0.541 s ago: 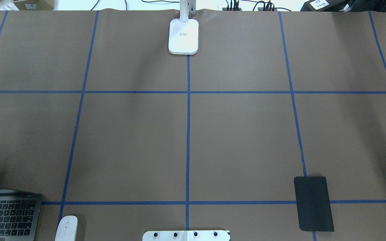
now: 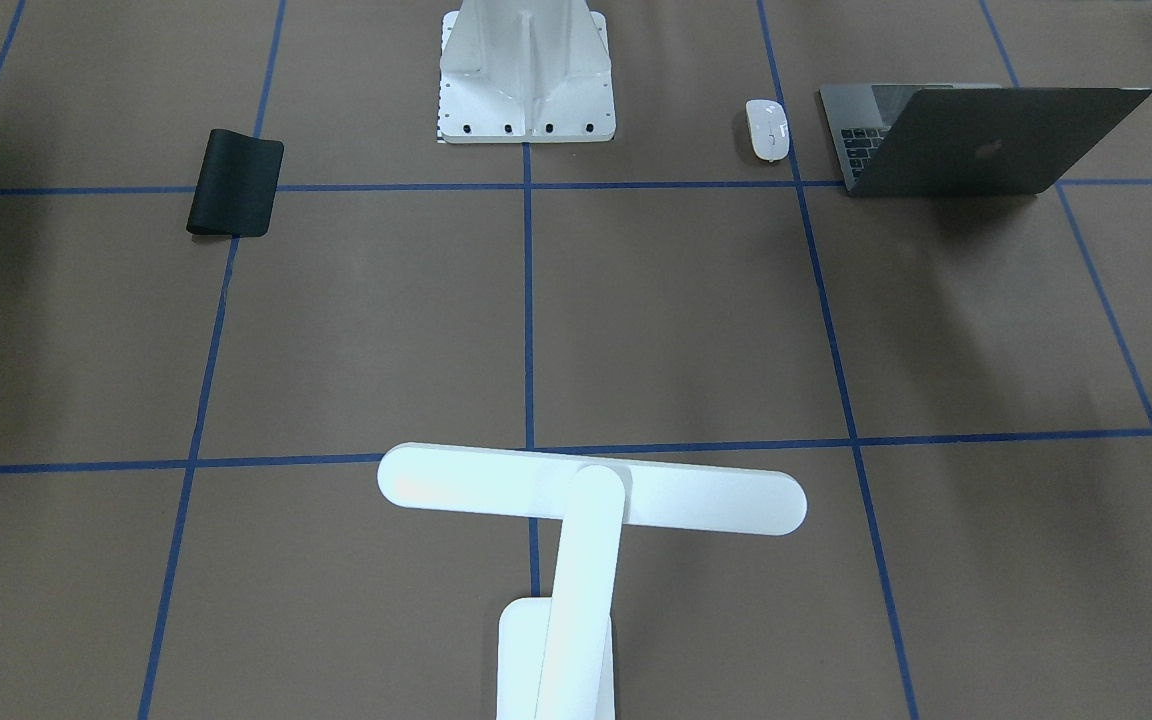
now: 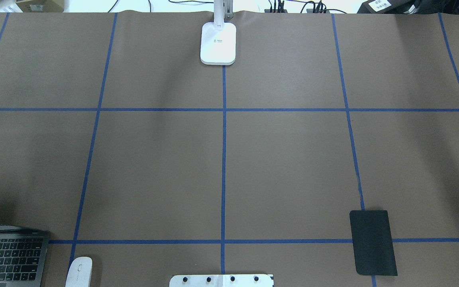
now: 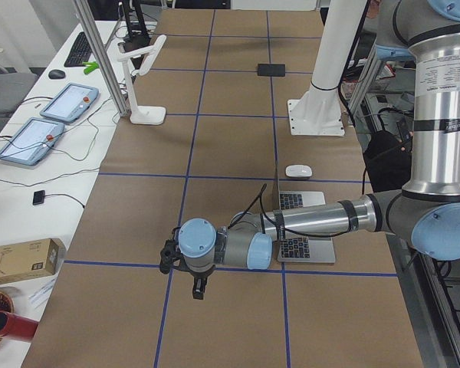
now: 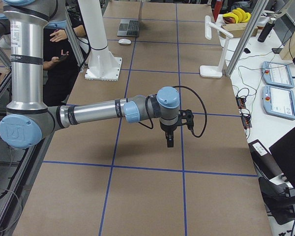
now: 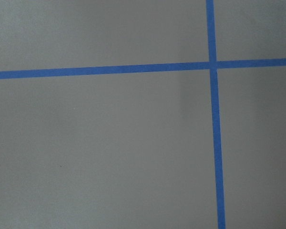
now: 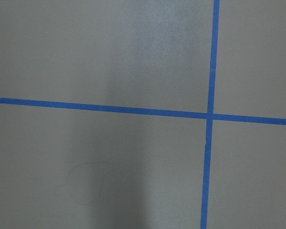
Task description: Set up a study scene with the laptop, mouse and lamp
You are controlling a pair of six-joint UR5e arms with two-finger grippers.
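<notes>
Here, front-facing: the open dark-grey laptop (image 2: 986,145) stands far right on the tabletop (image 2: 696,320), the white mouse (image 2: 767,130) just beside it. The T-shaped lamp (image 2: 591,490) is near centre, its base cut off. Overhead, the laptop is cropped. Side views: left hand (image 4: 198,289) and right hand (image 5: 168,140) hover; spread or pressed, I cannot tell.

Bright, even light leaves soft, diffuse shadows on the table (image 3: 293,159), focus sharp

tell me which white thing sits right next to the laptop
The mouse, just beside the laptop; the lamp and the mount stand far off.
</notes>
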